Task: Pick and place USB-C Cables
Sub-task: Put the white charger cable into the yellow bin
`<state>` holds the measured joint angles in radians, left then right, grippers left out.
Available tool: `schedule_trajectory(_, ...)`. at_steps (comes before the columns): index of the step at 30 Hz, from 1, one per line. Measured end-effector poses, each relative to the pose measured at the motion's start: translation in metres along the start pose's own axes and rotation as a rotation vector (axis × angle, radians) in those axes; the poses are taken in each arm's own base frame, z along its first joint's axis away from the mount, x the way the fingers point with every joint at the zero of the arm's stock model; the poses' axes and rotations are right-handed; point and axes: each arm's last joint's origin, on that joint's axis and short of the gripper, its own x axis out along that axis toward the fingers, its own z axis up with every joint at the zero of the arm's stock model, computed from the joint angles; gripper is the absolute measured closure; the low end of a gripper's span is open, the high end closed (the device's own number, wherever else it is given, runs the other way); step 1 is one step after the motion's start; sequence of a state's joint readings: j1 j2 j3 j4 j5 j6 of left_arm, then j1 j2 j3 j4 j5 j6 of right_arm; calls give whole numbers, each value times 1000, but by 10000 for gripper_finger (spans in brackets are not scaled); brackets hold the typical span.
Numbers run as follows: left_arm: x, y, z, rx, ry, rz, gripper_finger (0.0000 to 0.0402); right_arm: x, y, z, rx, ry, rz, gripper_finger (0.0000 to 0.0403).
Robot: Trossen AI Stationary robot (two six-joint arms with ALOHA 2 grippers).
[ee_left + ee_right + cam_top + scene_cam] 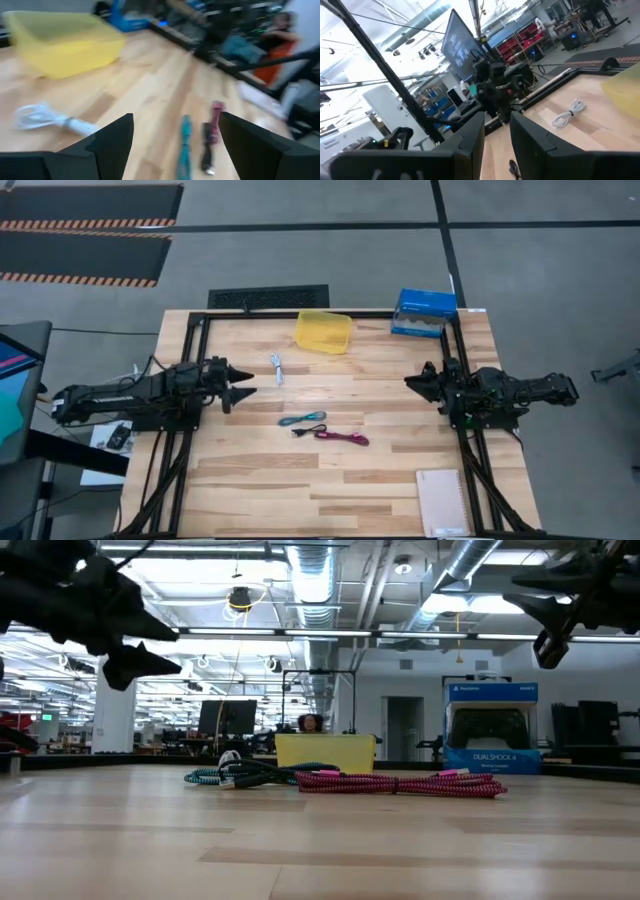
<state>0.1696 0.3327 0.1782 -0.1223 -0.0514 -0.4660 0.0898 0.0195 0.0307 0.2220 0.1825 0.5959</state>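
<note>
blue box point(424, 313) at table's far edge; notebook point(442, 502) near edge

Both arms are showing as matte black, built of chunky jointed segments, blocky housings bulging at each joint.

Left arm: long dark link with faint pale lettering along its side, unreadable. Thin black cables are looping loose near its base. Its black two-finger tool point(243, 381) is ending in wedge-shaped, pointed fingers point(114, 141) with flat inner faces and bevelled edges.

Right arm: shorter, bulkier cluster of black housings, dark cabling trailing beside it. Its black two-finger tool point(411, 381) is tapering to a point too; its fingers point(470, 135) are looking like broad, flat black plates with squared shoulders.
</note>
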Motion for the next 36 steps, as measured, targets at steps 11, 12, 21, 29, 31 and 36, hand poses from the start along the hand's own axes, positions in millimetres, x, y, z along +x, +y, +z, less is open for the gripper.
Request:
schedule_trajectory(11,35,-11,36,-139,101,417,120,0,-1,-2,-6,18,-16,284)
schedule_trajectory(12,41,-11,37,-137,119,436,120,0,-2,-2,-7,23,-19,284)
schedule_trajectory(21,82,3,11,-146,248,695,120,0,-2,-3,-10,34,-26,284)
schedule_trajectory(29,115,9,-3,-210,197,692,120,0,-2,-3,-10,34,-25,284)
schedule_trajectory(31,122,9,-5,-218,178,675,120,0,-2,-3,-11,34,-25,284)
schedule_trajectory(36,132,14,-15,-223,190,699,120,0,-2,-4,-13,34,-25,284)
